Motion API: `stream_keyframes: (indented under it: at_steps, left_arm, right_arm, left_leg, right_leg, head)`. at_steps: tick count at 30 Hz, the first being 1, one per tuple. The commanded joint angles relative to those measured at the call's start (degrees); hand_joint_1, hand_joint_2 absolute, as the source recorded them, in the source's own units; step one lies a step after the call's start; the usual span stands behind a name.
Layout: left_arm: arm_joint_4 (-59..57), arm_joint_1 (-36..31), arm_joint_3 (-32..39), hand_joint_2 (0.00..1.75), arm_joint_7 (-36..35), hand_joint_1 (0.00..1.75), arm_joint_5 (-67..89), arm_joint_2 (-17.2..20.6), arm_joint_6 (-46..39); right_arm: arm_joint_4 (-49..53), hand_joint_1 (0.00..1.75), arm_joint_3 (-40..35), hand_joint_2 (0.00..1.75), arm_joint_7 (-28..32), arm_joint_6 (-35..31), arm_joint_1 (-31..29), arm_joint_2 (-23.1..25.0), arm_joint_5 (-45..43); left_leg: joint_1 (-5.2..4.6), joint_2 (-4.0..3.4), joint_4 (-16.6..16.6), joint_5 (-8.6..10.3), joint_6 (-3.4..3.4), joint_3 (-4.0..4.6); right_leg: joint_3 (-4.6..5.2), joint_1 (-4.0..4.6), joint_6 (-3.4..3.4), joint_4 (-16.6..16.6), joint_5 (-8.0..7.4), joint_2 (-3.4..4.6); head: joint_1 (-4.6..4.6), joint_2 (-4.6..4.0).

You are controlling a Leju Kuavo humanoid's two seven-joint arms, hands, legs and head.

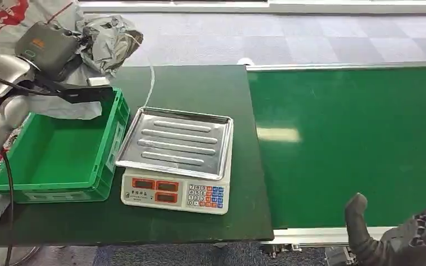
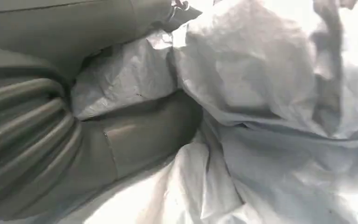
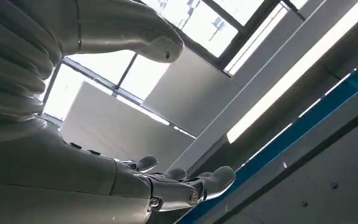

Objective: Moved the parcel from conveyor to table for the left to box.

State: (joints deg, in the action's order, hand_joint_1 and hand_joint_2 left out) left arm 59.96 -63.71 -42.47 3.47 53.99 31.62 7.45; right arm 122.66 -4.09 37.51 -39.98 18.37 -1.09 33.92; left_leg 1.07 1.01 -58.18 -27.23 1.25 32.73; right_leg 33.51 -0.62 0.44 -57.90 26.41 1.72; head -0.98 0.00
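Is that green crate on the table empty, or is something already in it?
Empty. The head view shows the green crate's bare floor; the grey parcel sits beyond it, in the left hand.

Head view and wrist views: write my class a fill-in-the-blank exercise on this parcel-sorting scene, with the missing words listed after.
1. The left hand holds a crumpled grey ____ parcel.
2. The green crate stands beside a weighing ____ with a steel tray.
3. The conveyor belt is ____ in colour.
4. The right hand holds ____.

Missing words: plastic; scale; green; nothing

Silver arm (image 1: 0,119), black cable (image 1: 8,183), seemingly dark hand (image 1: 399,235).
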Motion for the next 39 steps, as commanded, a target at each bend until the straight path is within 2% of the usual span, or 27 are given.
stream_keyframes:
  at_steps: [1, 4, 12, 14, 17, 18, 19, 20, 28, 30, 34, 36, 37, 39]
  left_arm:
    - [-24.04, 4.82, 4.18, 1.75, 3.11, 1.75, 1.06, 3.12, -6.07]
    - [-27.61, 7.84, 5.92, 1.75, 3.57, 1.75, 0.95, 3.56, -7.12]
    - [-28.95, 16.91, 11.50, 1.75, 2.16, 1.75, 2.86, 3.65, -7.41]
    - [-28.96, 18.34, 13.33, 1.75, 2.61, 1.75, 3.02, 3.74, -7.08]
    - [-28.99, 18.58, 13.40, 1.75, 2.62, 1.75, 3.06, 3.51, -7.09]
    - [-29.05, 18.60, 13.62, 1.75, 2.38, 0.00, 3.11, 3.21, -7.15]
    - [-29.59, 18.44, 13.76, 1.75, 1.84, 0.00, 3.86, 2.84, -6.42]
    - [-29.94, 18.35, 13.86, 0.00, 1.68, 0.00, 4.05, 2.65, -5.92]
    - [-28.78, 18.52, 16.40, 0.00, 0.64, 0.00, 6.31, 1.07, -8.40]
    - [-28.78, 18.52, 16.40, 0.00, 0.64, 0.00, 6.31, 1.07, -8.40]
    - [-25.26, 19.43, 22.97, 0.00, 0.79, 0.00, 3.92, -0.99, -10.21]
    - [-16.02, 22.53, 30.81, 0.00, 4.96, 0.00, -2.75, -2.81, -11.75]
    - [-11.34, 24.33, 32.40, 0.00, 4.22, 0.00, -3.54, -3.10, -10.70]
    - [2.08, 29.75, 39.02, 0.00, 4.62, 0.00, -8.96, -6.32, -12.27]
  right_arm:
    - [-0.48, 0.00, 2.01, 1.75, -0.77, -0.02, 1.10, 1.55, 0.69]
    - [0.06, 0.00, 2.31, 1.75, -0.95, -0.02, 1.80, 2.01, 1.60]
    - [0.49, 0.00, 0.69, 1.75, -3.08, -0.02, 2.31, 1.47, 3.66]
    - [0.47, 0.00, 0.94, 1.75, -2.96, -0.02, 2.18, 1.07, 3.36]
    - [0.49, 0.00, 1.11, 1.75, -2.95, -0.02, 2.22, 0.91, 3.33]
    - [0.60, 0.00, 1.16, 1.75, -2.93, -0.02, 2.35, 0.83, 3.24]
    - [0.63, 0.00, 1.11, 1.75, -2.86, -0.02, 2.38, 0.65, 3.09]
    - [0.51, 0.00, 1.05, 1.75, -2.85, -0.02, 2.35, 0.60, 3.09]
    - [1.51, 0.00, 0.89, 1.75, -2.69, -0.02, 4.13, 2.15, 4.52]
    - [1.51, 0.00, 0.89, 1.75, -2.69, -0.02, 4.13, 2.15, 4.52]
    - [1.89, 0.00, 0.03, 1.75, -3.96, -0.02, 4.09, 2.71, 6.16]
    - [2.61, 0.00, 0.16, 1.75, -4.50, -0.02, 4.43, 2.71, 6.59]
    - [2.89, 0.00, 0.25, 1.75, -4.62, -0.02, 4.55, 2.70, 6.58]
    - [3.62, 0.00, 0.70, 1.75, -4.09, -0.02, 4.83, 3.53, 6.37]
  left_leg:
    - [-0.10, -0.43, 0.35, 0.07, 0.00, -0.35]
    - [-0.09, -0.19, 0.23, 0.03, -0.01, -0.28]
    - [-0.09, -0.17, 0.25, 0.04, -0.05, -0.22]
    - [-0.13, -0.37, 0.39, 0.07, -0.07, -0.33]
    - [-0.08, -0.19, 0.19, 0.02, -0.03, -0.12]
    - [-0.05, -0.17, 0.19, 0.03, -0.04, -0.12]
    - [-0.03, -0.11, 0.11, 0.02, -0.01, -0.03]
    - [-0.02, -0.07, 0.12, 0.04, -0.03, -0.02]
    - [-0.01, 0.12, 0.13, 0.06, -0.05, 0.01]
    - [0.00, 0.04, 0.06, 0.01, -0.01, 0.02]
    - [0.00, 0.10, 0.08, 0.04, -0.03, 0.05]
    - [0.00, 0.20, 0.07, 0.07, -0.05, 0.09]
    - [0.01, 0.17, 0.03, 0.05, -0.02, 0.11]
    - [-0.02, 0.38, 0.07, 0.10, -0.07, 0.15]
  right_leg:
    - [-0.10, -0.06, -0.11, 0.16, -0.10, 0.21]
    - [-0.09, -0.05, -0.07, 0.07, 0.00, 0.12]
    - [-0.08, -0.06, -0.04, 0.06, 0.00, 0.08]
    - [-0.12, -0.09, -0.07, 0.17, -0.07, 0.18]
    - [0.00, -0.05, -0.06, 0.02, -0.01, 0.09]
    - [-0.02, -0.02, -0.07, 0.05, -0.02, 0.02]
    - [0.07, 0.00, -0.06, -0.01, 0.00, 0.04]
    - [0.08, 0.01, -0.07, 0.00, 0.00, -0.04]
    - [0.05, 0.03, -0.06, 0.03, 0.02, -0.27]
    - [0.08, 0.02, -0.05, -0.03, 0.03, -0.08]
    - [0.09, 0.03, -0.06, -0.01, 0.02, -0.20]
    - [0.10, 0.04, -0.06, 0.00, 0.03, -0.35]
    - [0.15, 0.03, -0.05, -0.04, 0.03, -0.23]
    - [0.10, 0.01, -0.03, 0.02, 0.05, -0.51]
  head:
    - [0.00, 0.00]
    - [0.00, 0.00]
    - [0.00, 0.00]
    - [0.00, 0.00]
    - [0.02, 0.00]
    - [0.00, 0.00]
    - [0.00, 0.00]
    - [0.00, 0.00]
    - [0.00, 0.00]
    - [0.00, 0.00]
    - [0.02, 0.00]
    - [0.00, 0.00]
    - [0.00, 0.00]
    - [0.00, 0.00]
